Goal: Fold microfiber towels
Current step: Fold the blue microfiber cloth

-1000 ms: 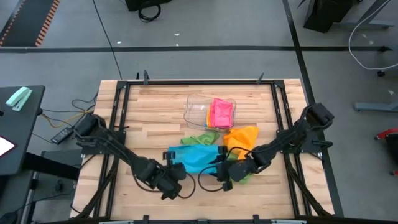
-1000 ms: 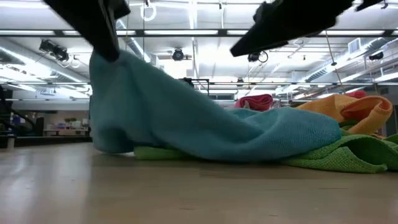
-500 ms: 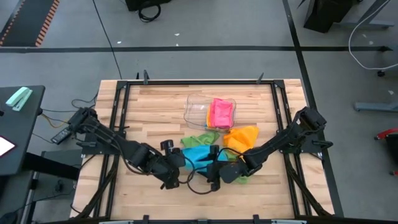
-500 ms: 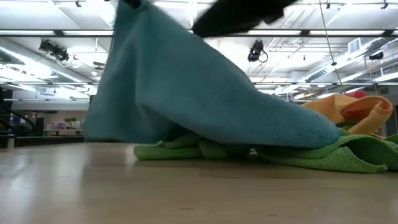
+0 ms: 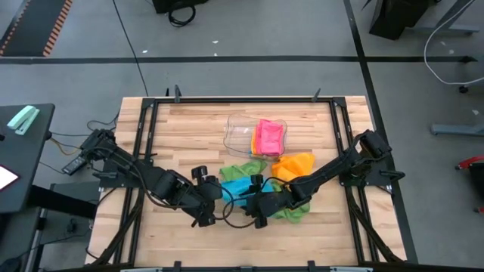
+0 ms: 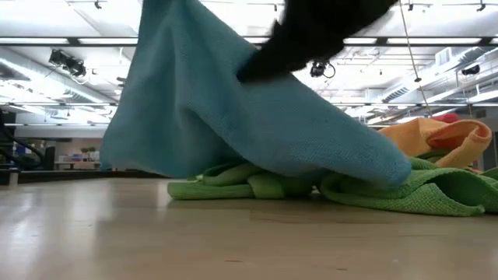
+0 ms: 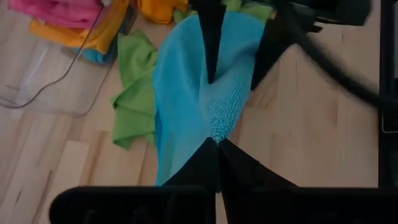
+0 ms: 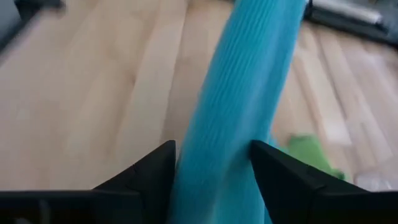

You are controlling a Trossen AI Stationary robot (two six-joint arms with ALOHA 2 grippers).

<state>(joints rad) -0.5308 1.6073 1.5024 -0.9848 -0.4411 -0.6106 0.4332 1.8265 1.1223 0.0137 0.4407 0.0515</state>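
A blue microfiber towel (image 5: 239, 189) is raised off the table like a tent (image 6: 233, 117). Its lower right part rests on a green towel (image 6: 436, 194), which lies crumpled on the wood. My left gripper (image 7: 216, 140) is shut on the blue towel's raised end, near the table's middle front (image 5: 214, 198). My right gripper (image 8: 213, 144) is open just to its right (image 5: 254, 205), one finger on either side of the sloping blue band (image 8: 242, 93). An orange towel (image 5: 295, 165) lies behind, and a pink one (image 5: 269, 136) lies in the clear tray. My left gripper pinches a bunched bit of the blue towel's raised end (image 7: 214, 127) between its two fingertips, slanting down from the table's near left. That end is lifted clear, and the cloth slopes down to the green towel. My right gripper straddles the band; I cannot tell whether its fingers (image 8: 149, 174) touch it.
The clear plastic tray (image 5: 240, 132) stands at the far middle of the table, behind the towel pile. Black frame rails (image 5: 144, 151) run along the table's sides. Bare wood (image 5: 181, 143) lies to the left of the pile and along the near edge.
My left gripper has risen and drawn back toward the table's far side with the blue towel's end. That end has gone from low over the table to high, while the right part has stayed on the green towel. My right gripper has moved left to the raised band.
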